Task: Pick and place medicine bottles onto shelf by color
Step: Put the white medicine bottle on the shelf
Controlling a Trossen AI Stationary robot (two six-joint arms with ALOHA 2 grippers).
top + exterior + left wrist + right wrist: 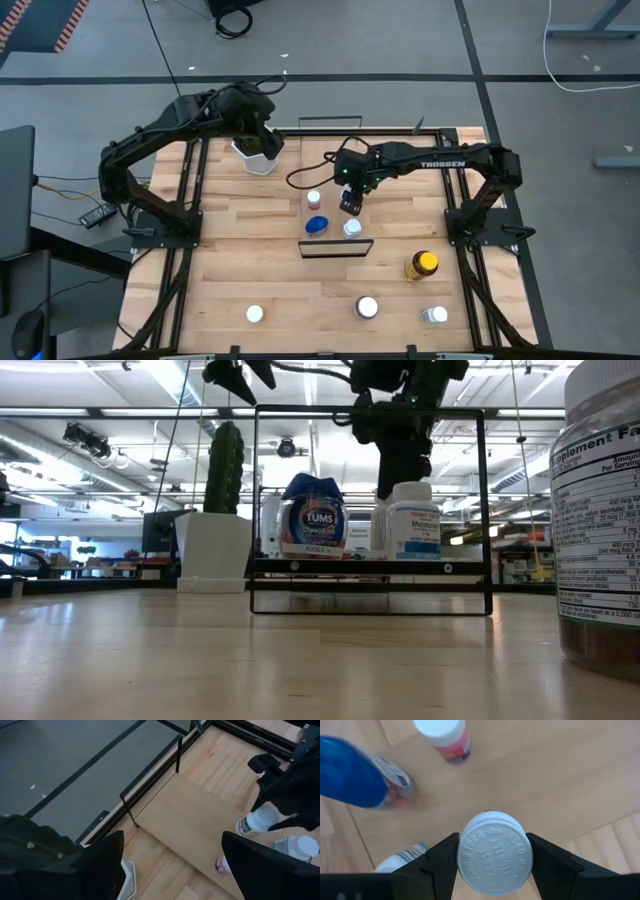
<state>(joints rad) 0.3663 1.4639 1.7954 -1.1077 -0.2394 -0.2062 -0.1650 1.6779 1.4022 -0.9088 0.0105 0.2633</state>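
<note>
Fingers of the right gripper (492, 857) stand on either side of a white-capped bottle (494, 852), one at each flank of the cap; whether they press it or stand just clear cannot be told. This bottle stands upright on the shelf (385, 205), long axis vertical, cap toward the wrist camera.

Beside it on the shelf stand a blue-lidded bottle (317, 225) and a pinkish bottle (314, 199), both upright. In the low view the blue-lidded bottle (310, 515) and the white-capped bottle (413, 520) stand side by side between the black wire rail's uprights (370, 510), with the right arm coming down from above.

Fingers of the left gripper (170, 865) are spread wide and hold nothing. This gripper hangs above the white cactus pot (258, 155) at the counter's (240, 270) far left side.

Open counter lies in front of the shelf. Four bottles stand there, well apart: an amber bottle with a yellow cap (421, 264) near the right edge, and three white-capped ones (367, 306) along the near edge. The shelf surface toward the far rail is bare.
</note>
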